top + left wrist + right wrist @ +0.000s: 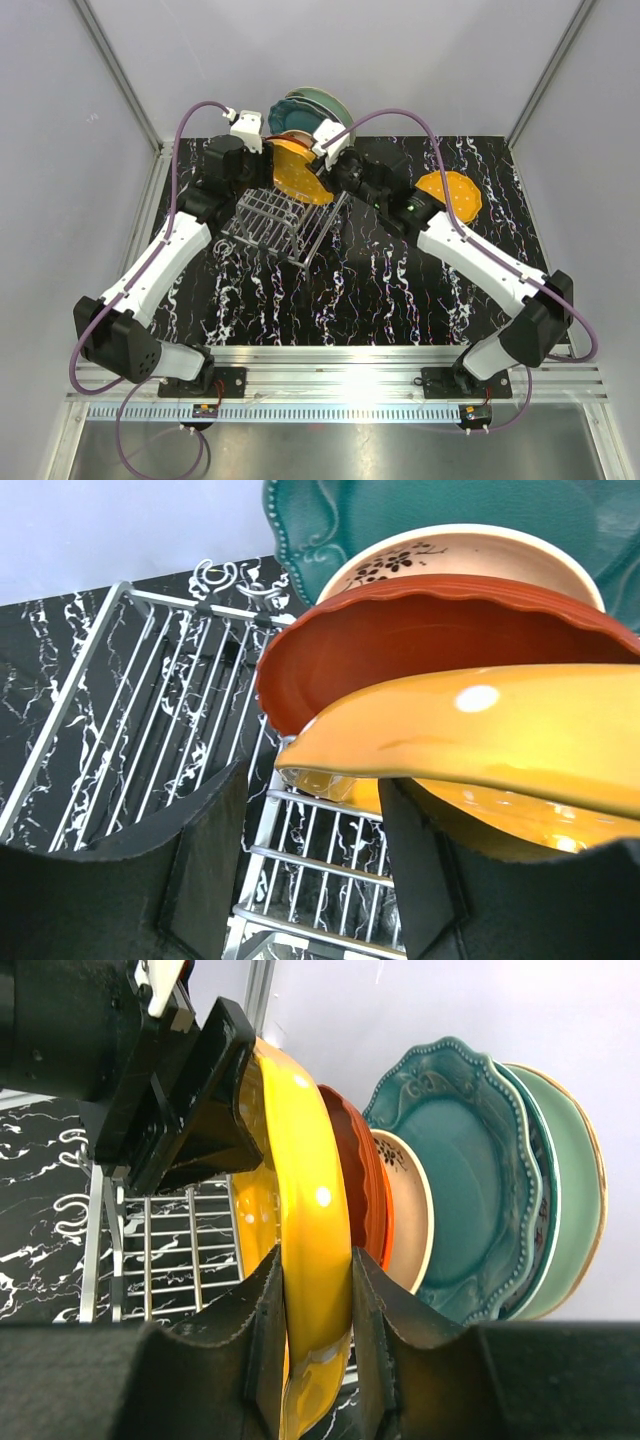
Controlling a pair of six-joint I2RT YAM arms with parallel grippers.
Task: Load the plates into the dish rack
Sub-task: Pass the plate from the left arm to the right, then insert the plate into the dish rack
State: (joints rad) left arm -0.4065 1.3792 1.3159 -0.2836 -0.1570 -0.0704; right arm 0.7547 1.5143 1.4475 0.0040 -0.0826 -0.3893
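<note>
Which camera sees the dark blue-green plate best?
The right wrist view: the dark teal plate shows nearly its whole face and beaded rim there. The left wrist view catches only a slice of it along the top, and the top view shows just part of its face.

No readable text, labels, brands or numbers on anything in view.

Left arm (165, 255) and right arm (480, 258): white, black, purple.
Each arm has smooth white links between chunky black joints, a flat black base (218, 382) and a white wrist block (245, 130). A purple cable (180, 140) loops along each. The fingers (180, 870) are matt black with a leathery grain. A small green light (408, 208) shows on the right arm.
</note>
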